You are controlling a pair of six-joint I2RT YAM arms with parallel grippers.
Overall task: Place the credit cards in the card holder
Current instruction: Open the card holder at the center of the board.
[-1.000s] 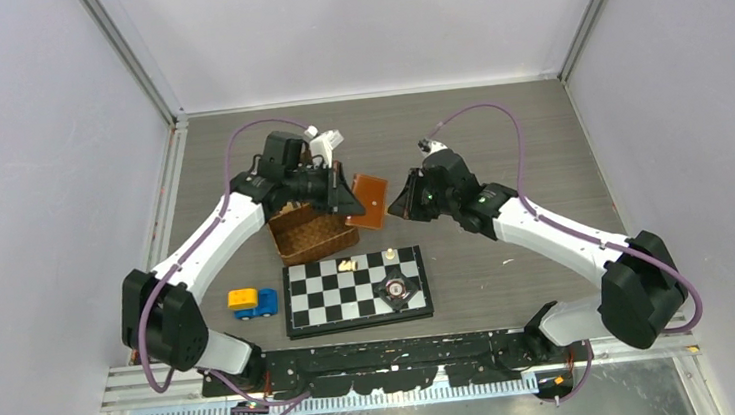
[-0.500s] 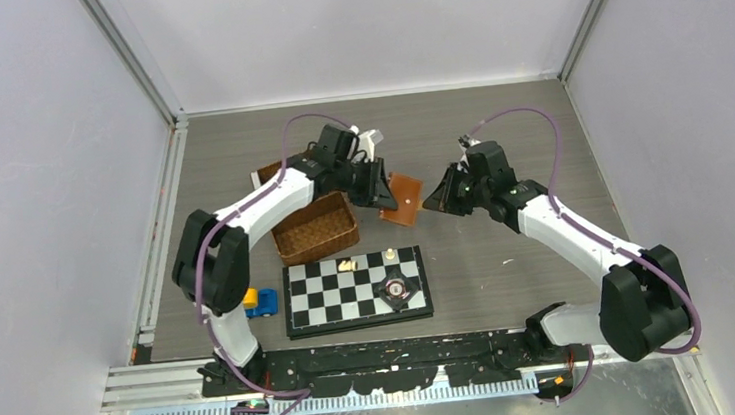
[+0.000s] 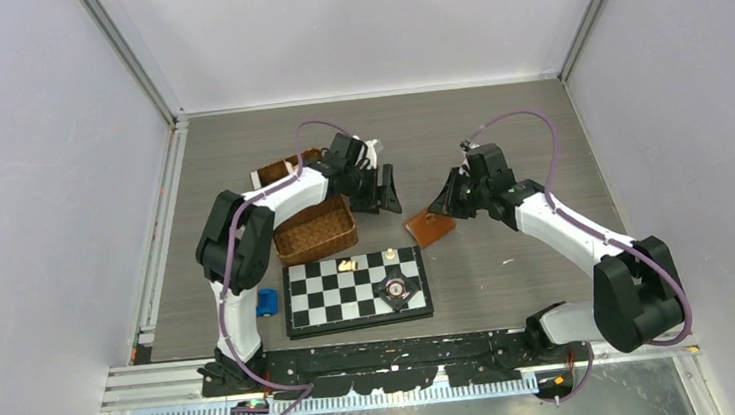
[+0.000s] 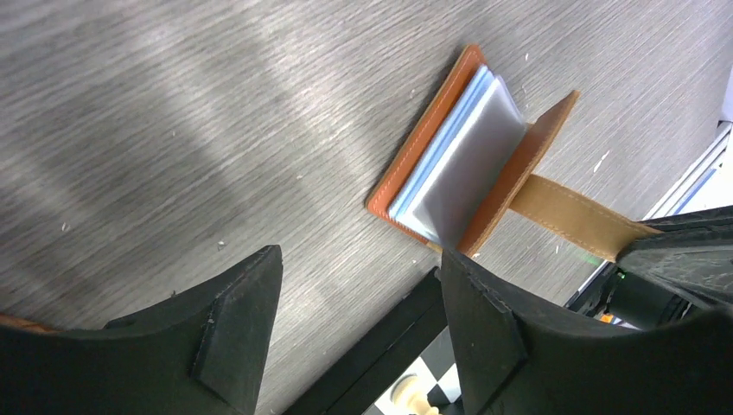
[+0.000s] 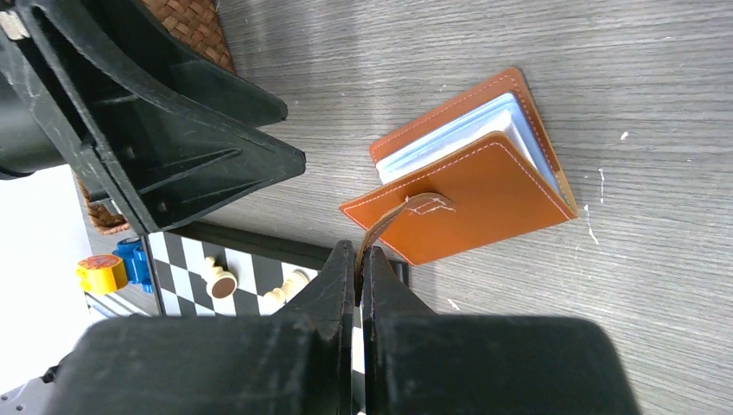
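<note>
From the wrists alone we see clear plastic sleeves in the slantwise card holder [image 3: 429, 227]. Its strap [image 5: 406, 212] points into the pinching right gripper [image 5: 357, 251], and the left gripper [image 4: 360, 277] gapes empty.

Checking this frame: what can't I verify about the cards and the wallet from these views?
- Card count: both wrist views show only the pale grey-blue plastic sleeves; the flap of the tan leather card holder covers the rest.
- Strap end and snap: in the right wrist view they are pinched out of sight inside the shut right gripper.
- Top view: the holder is too small to show any cards.
</note>
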